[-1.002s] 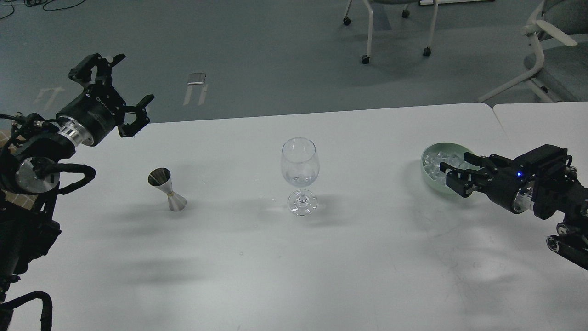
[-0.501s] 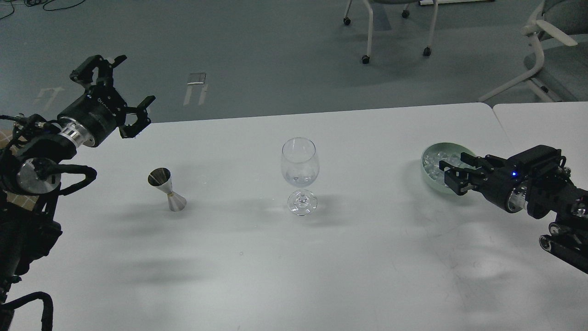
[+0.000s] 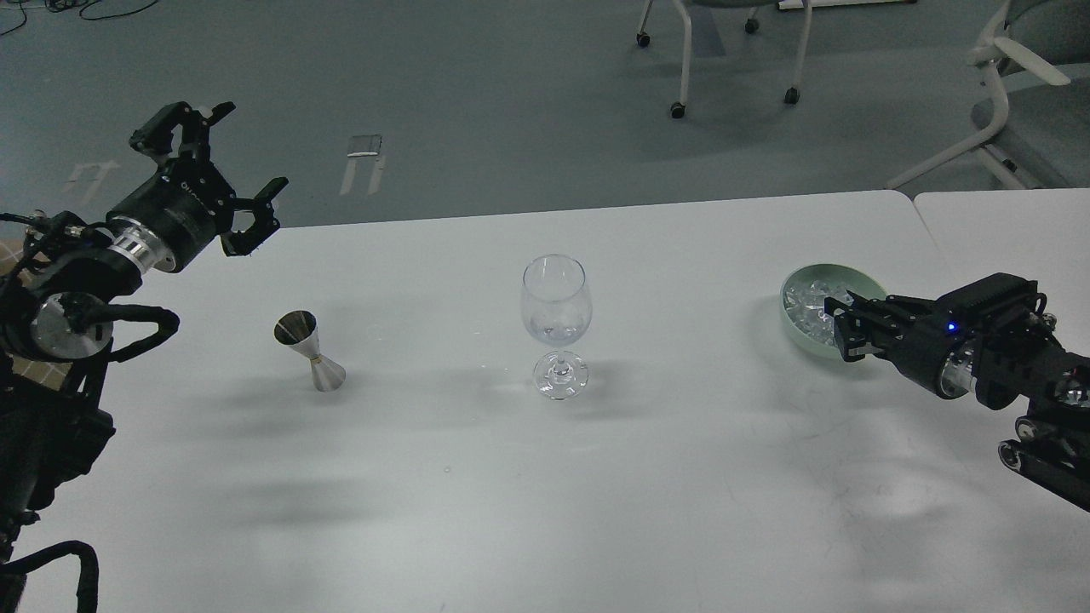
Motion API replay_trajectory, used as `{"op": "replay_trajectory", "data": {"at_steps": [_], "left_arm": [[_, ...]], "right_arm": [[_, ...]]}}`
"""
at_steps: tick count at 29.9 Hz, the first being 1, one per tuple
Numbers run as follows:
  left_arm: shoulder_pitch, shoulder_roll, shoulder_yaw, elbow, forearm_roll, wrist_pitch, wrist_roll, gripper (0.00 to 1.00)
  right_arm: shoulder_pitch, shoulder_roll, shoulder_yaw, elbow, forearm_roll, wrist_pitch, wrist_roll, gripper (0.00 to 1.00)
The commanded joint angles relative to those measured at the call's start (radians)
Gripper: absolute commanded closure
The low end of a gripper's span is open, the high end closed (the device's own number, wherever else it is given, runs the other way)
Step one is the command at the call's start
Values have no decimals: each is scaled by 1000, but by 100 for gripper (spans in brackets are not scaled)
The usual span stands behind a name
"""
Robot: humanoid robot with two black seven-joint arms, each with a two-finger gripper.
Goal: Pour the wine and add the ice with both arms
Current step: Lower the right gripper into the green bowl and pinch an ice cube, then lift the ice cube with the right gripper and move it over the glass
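Note:
A clear wine glass (image 3: 555,300) stands at the table's middle with a little clear wine (image 3: 554,332) in the bottom of its bowl. A steel jigger (image 3: 309,350) stands upright to its left. A pale green bowl (image 3: 796,336) at the right holds several clear ice cubes (image 3: 809,298). My right gripper (image 3: 839,325) hovers at the bowl's near right rim with its fingers closed, and I see no cube between them. My left gripper (image 3: 247,149) is open and empty, raised above the table's far left edge, well behind the jigger.
The white table (image 3: 545,494) meets a second table (image 3: 1005,221) at the far right. Wheeled chairs (image 3: 732,51) stand on the grey floor behind. My left arm's thick links and cables (image 3: 60,340) fill the left edge.
My right gripper has closed and come down a little at the bowl's near right rim. My left gripper has hardly moved. Glass and jigger are unchanged.

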Motion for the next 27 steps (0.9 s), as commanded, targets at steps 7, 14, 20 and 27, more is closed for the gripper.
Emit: {"op": "replay_trajectory", "data": {"at_steps": [7, 14, 20, 27], "left_arm": [[0, -6, 0, -2, 0, 0, 0, 2], [2, -8, 1, -14, 0, 0, 0, 2], [2, -9, 1, -15, 0, 0, 0, 2], [2, -21, 1, -15, 0, 0, 0, 2]], "right_arm": [[69, -86, 1, 87, 5, 0, -34, 100], [191, -264, 3, 335, 8, 51, -44, 100], [285, -314, 0, 516, -11, 98, -50, 100], [365, -281, -8, 613, -81, 175, -50, 100]]}}
